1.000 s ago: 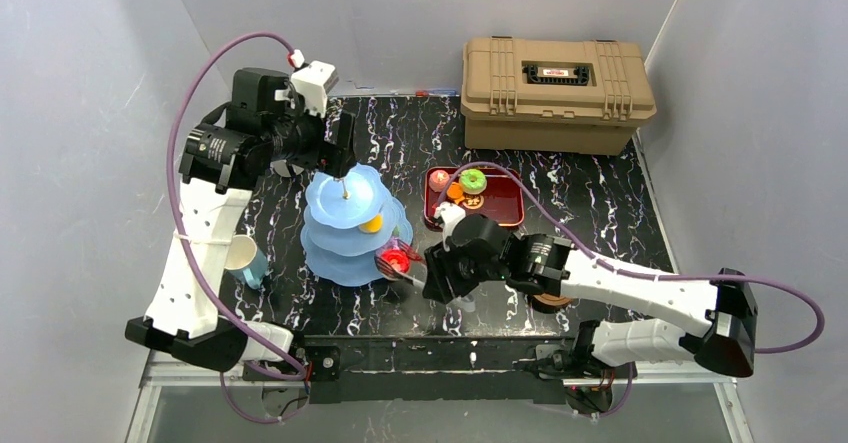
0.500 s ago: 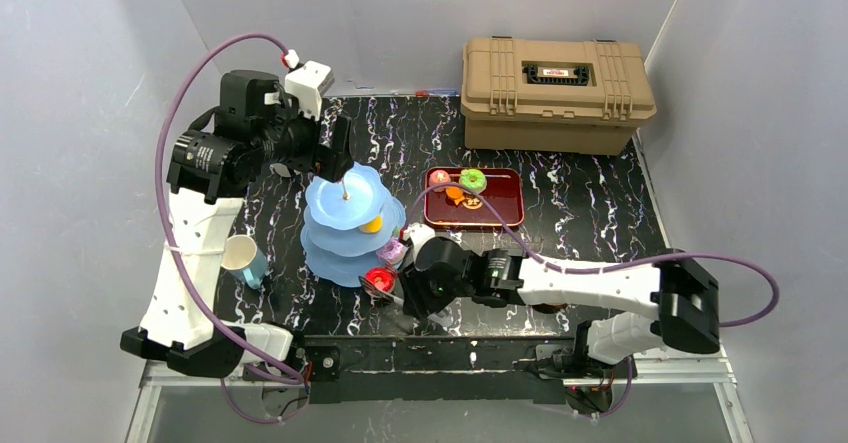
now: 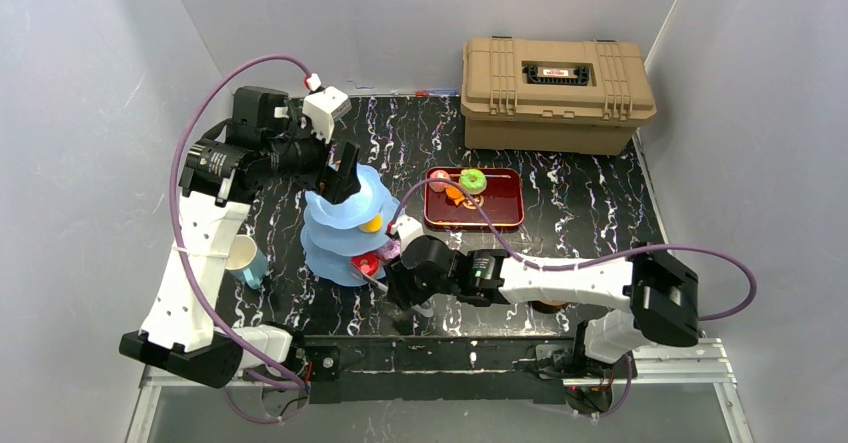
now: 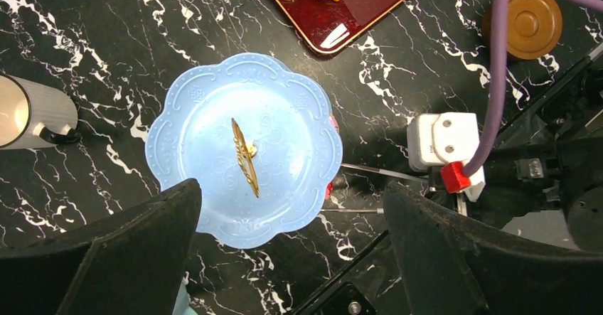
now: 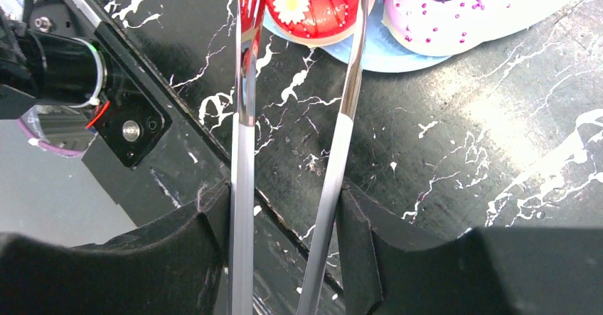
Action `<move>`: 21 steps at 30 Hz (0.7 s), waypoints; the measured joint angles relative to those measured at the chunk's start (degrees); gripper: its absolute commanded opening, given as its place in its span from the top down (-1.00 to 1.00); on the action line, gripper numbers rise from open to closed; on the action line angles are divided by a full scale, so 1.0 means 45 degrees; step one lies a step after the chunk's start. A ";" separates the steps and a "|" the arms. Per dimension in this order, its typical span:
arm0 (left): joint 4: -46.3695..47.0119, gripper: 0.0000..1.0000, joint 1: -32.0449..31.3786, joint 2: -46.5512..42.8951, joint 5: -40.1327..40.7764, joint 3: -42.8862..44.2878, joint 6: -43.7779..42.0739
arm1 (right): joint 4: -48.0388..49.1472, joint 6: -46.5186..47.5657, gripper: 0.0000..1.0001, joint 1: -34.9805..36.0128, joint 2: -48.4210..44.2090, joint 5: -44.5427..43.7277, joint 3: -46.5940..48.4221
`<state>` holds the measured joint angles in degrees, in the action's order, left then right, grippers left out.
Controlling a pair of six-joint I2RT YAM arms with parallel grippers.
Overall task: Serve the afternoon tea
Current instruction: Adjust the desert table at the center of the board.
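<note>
The light blue three-tier stand (image 3: 350, 233) stands left of centre, and its top tier (image 4: 245, 151) with the gold handle fills the left wrist view. My left gripper (image 3: 340, 178) hovers over the top tier, open and empty (image 4: 291, 194). My right gripper (image 3: 402, 275) is shut on the metal tongs (image 5: 242, 116). The tongs pinch a red flower donut (image 5: 313, 6) at the front edge of the bottom tier (image 5: 370, 52). A pink sprinkled donut (image 5: 441, 6) lies beside it. A yellow cake (image 3: 372, 224) sits on the middle tier. The white-and-teal cup (image 3: 247, 260) stands left of the stand.
A silvery-beige cup (image 4: 28, 112) stands on the far side of the stand. A brown saucer (image 4: 525, 22) lies near the right arm. The dark red tray (image 3: 475, 198) holds a green donut (image 3: 473, 179) and other small cakes. The tan case (image 3: 555, 93) is at the back right.
My right gripper has swung left with the tongs and red donut, up against the stand's bottom tier. My left gripper has shifted slightly toward the front, over the stand's top.
</note>
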<state>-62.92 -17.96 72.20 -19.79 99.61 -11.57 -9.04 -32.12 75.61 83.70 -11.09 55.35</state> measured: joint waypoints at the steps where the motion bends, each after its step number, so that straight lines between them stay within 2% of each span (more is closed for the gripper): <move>1: 0.0019 -0.96 0.0024 0.0000 -0.0044 -0.0044 -0.0068 | 0.0112 0.0029 0.97 0.0000 0.0180 -0.0039 0.0039; 5: 0.0083 -0.96 0.0063 0.0000 -0.0092 -0.0131 -0.0243 | 0.0330 0.0126 0.77 0.0000 0.0777 -0.0073 0.0107; 9: 0.0063 -0.96 0.0112 -0.0005 -0.0228 -0.0136 -0.0389 | 0.0350 0.0180 0.35 0.0000 0.1209 -0.0073 0.0180; 11: 0.0049 -0.96 0.0136 -0.0015 -0.0345 -0.0136 -0.0427 | 0.0345 0.0189 0.25 0.0000 0.1224 -0.0078 0.0219; 21: -0.0029 -0.96 0.0189 -0.0588 -0.0811 -0.0554 -0.0631 | 0.0330 0.0219 0.15 0.0000 0.1214 -0.0058 0.0418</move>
<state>-63.05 -17.10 69.56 -23.44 97.12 -14.41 -7.55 -31.14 75.61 89.17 -11.35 57.23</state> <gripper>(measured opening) 0.981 0.573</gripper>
